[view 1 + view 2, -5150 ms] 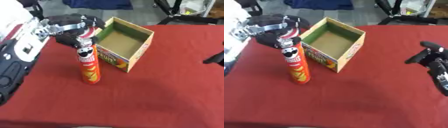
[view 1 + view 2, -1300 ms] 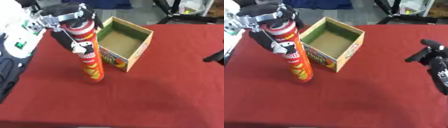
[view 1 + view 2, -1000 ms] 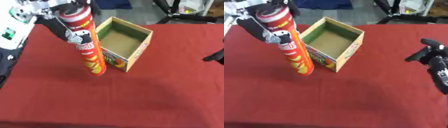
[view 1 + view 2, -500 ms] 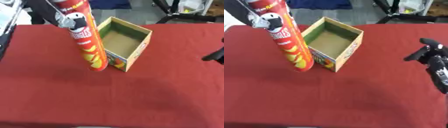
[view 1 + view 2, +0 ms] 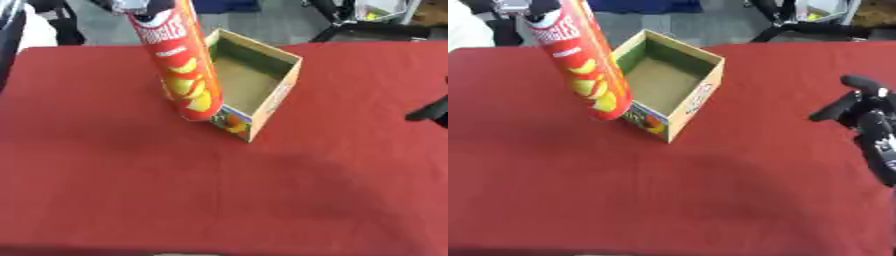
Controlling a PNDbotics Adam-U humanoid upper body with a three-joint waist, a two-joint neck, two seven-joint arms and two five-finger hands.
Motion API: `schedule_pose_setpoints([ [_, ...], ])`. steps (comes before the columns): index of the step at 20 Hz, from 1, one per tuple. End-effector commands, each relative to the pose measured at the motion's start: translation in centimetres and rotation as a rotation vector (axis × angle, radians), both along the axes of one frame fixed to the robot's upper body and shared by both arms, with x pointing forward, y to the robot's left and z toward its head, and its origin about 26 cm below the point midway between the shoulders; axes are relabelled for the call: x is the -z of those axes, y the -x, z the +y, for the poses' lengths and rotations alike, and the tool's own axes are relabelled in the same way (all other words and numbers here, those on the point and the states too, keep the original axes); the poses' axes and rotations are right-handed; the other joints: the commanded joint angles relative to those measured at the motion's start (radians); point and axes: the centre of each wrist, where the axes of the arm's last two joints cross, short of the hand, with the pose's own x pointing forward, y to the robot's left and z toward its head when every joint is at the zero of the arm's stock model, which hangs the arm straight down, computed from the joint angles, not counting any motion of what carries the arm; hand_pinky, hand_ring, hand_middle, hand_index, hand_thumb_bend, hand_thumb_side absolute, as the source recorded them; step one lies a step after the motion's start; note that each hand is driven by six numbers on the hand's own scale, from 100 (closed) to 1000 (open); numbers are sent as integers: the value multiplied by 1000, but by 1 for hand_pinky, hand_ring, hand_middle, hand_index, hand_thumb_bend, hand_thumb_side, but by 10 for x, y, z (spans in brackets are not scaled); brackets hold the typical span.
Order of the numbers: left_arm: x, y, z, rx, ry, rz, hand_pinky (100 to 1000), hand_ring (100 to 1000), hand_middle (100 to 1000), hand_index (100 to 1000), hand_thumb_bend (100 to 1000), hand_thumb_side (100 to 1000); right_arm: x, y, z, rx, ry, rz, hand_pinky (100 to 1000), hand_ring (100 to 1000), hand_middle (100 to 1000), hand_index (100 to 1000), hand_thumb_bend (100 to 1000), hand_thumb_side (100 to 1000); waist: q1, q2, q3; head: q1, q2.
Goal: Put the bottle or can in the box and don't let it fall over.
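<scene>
Tall red cardboard crisp tube (image 5: 184, 75) is lifted just left of the open cardboard box (image 5: 259, 80), not inside yet, top clamped by the left hand (image 5: 140, 5), right hand (image 5: 866, 107) idle, fingers unclear.

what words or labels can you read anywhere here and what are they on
"Pringles": brand name, partly readable, near the top of the red can.
A small line under the brand name: too blurred to read.
Printing on the outer walls of the box: colours and shapes only, unreadable.

Box (image 5: 262, 95) mouth open — only the can (image 5: 182, 65) stands beside it.
</scene>
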Motion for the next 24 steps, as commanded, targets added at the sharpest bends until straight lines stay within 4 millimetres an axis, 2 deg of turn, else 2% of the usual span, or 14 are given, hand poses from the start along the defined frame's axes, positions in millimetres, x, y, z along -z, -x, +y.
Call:
schedule_pose_setpoints([
  [1, -18, 0, 3, -10, 18, -75, 100, 367, 384, 201, 165, 100, -14, -1, 0, -10, 34, -30, 689, 629, 545, 885, 100, 524, 1, -5, -6, 13, -22],
  [4, -22, -3, 3, -29, 68, -90, 100, 364, 383, 201, 210, 100, -17, -3, 1, -19, 34, -38, 688, 628, 545, 885, 100, 525, 2, 9, -19, 22, -35],
  [6, -23, -5, 2, -34, 103, -96, 100, 360, 381, 204, 176, 100, -19, -5, 3, -26, 33, -44, 688, 628, 545, 886, 100, 525, 2, 19, -29, 31, -46],
  [9, -23, -8, 0, -45, 133, -113, 100, 361, 384, 206, 212, 100, -23, -8, 5, -38, 31, -52, 687, 628, 545, 886, 100, 526, 3, 32, -44, 45, -63],
  [16, -20, -17, 8, -104, 174, -168, 100, 360, 385, 206, 269, 100, -31, -15, 10, -74, 28, -80, 686, 627, 544, 886, 100, 526, 3, 68, -90, 78, -116],
  [19, -18, -21, 10, -120, 181, -191, 100, 358, 385, 205, 259, 100, -33, -17, 12, -82, 28, -90, 685, 627, 543, 887, 100, 527, 4, 86, -110, 88, -137],
  [20, -17, -21, 10, -120, 183, -198, 100, 355, 383, 205, 212, 100, -33, -18, 13, -83, 29, -91, 685, 626, 542, 887, 100, 527, 3, 93, -114, 90, -142],
  [22, -14, -24, 10, -121, 185, -203, 100, 355, 385, 204, 229, 100, -34, -19, 15, -87, 34, -95, 685, 627, 542, 887, 100, 527, 1, 103, -123, 97, -152],
  [24, -9, -27, 11, -130, 184, -205, 100, 355, 385, 204, 194, 100, -36, -21, 17, -99, 35, -105, 685, 627, 542, 887, 100, 527, 1, 112, -135, 109, -162],
])
